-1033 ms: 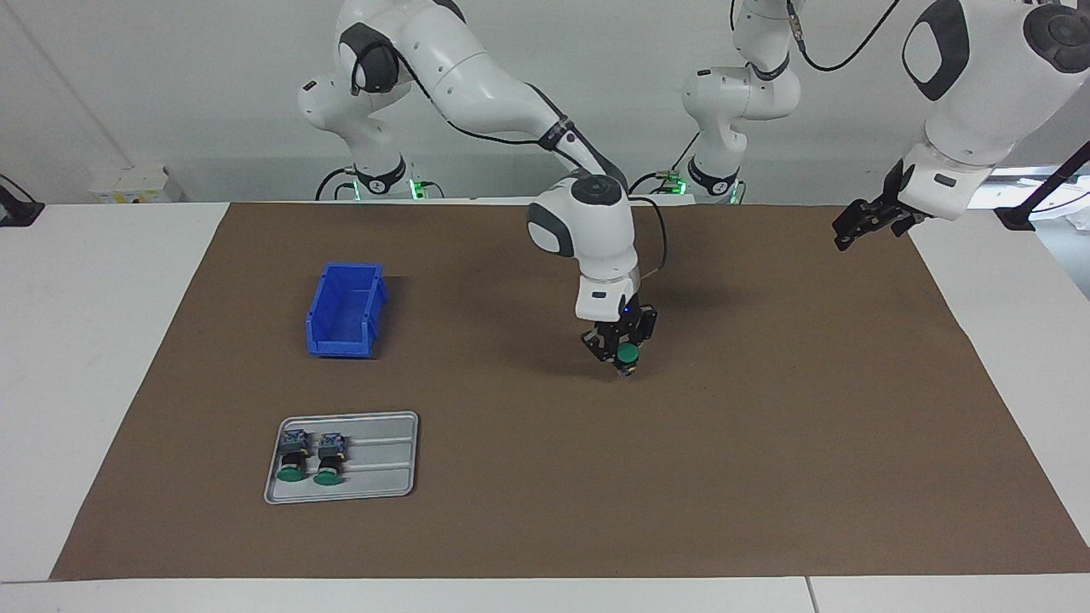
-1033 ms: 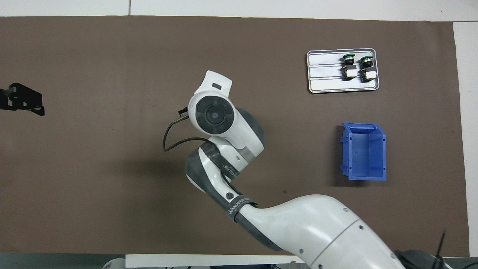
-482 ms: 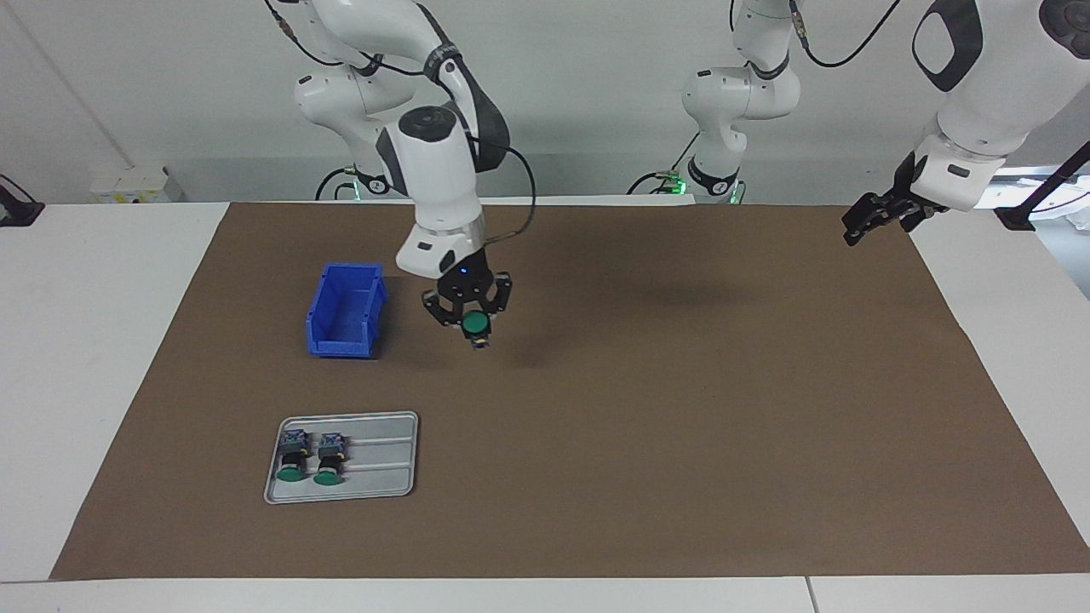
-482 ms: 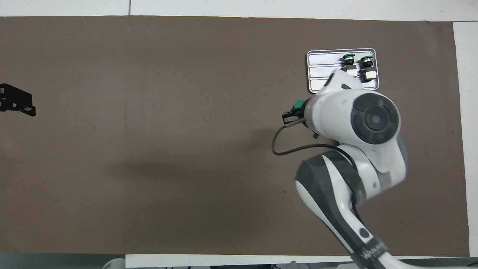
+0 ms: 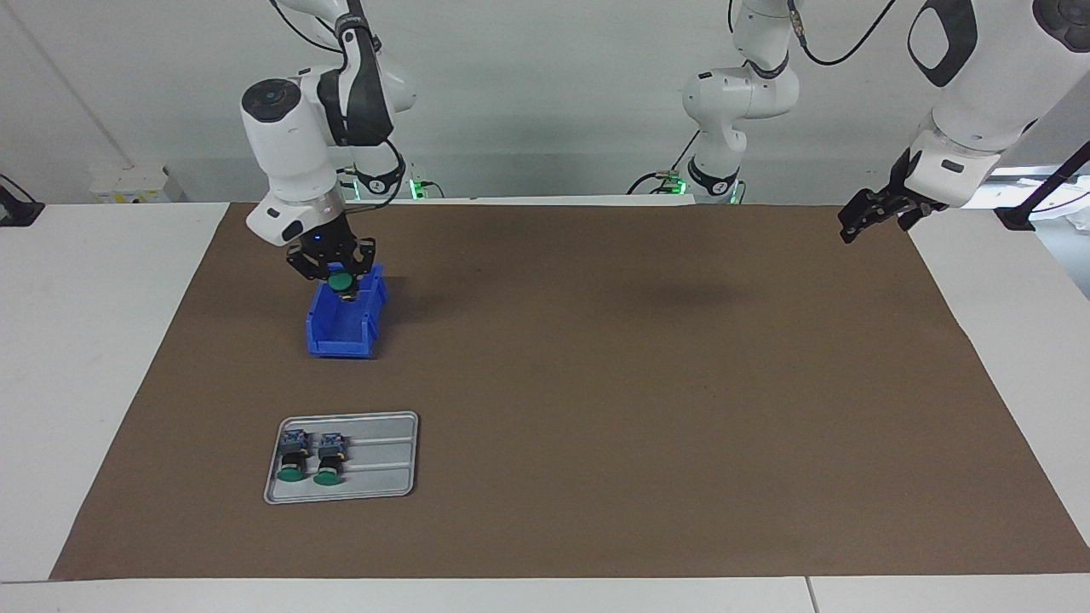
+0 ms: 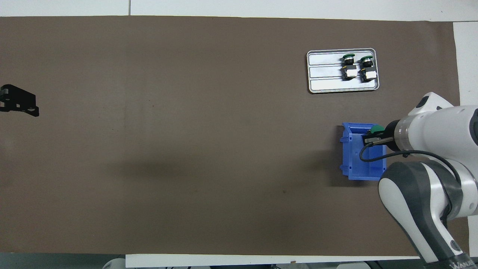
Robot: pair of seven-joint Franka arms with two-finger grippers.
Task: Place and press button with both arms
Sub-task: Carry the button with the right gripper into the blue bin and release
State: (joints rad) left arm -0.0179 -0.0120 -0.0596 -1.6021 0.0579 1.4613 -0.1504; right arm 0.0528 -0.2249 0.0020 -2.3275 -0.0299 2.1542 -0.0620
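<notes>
My right gripper (image 5: pixel 345 291) is shut on a green-capped button (image 5: pixel 341 279) and hangs over the blue bin (image 5: pixel 344 322), above the bin's end farther from the robots. In the overhead view the button's green cap (image 6: pixel 376 129) peeks out beside the right gripper (image 6: pixel 372 137) over the bin (image 6: pixel 364 166). Two more buttons (image 5: pixel 292 460) (image 5: pixel 329 460) lie side by side on the grey tray (image 5: pixel 383 464), green caps pointing away from the robots. My left gripper (image 5: pixel 853 228) waits in the air, open and holding nothing, over the mat's edge at the left arm's end.
The grey tray (image 6: pixel 325 76) lies farther from the robots than the bin, at the right arm's end of the table. A brown mat (image 5: pixel 647 409) covers most of the white table. The left gripper (image 6: pixel 18 102) shows at the edge of the overhead view.
The right arm has swung from the middle of the mat toward its own end, carrying the button, and is now over the blue bin. The left gripper barely moved.
</notes>
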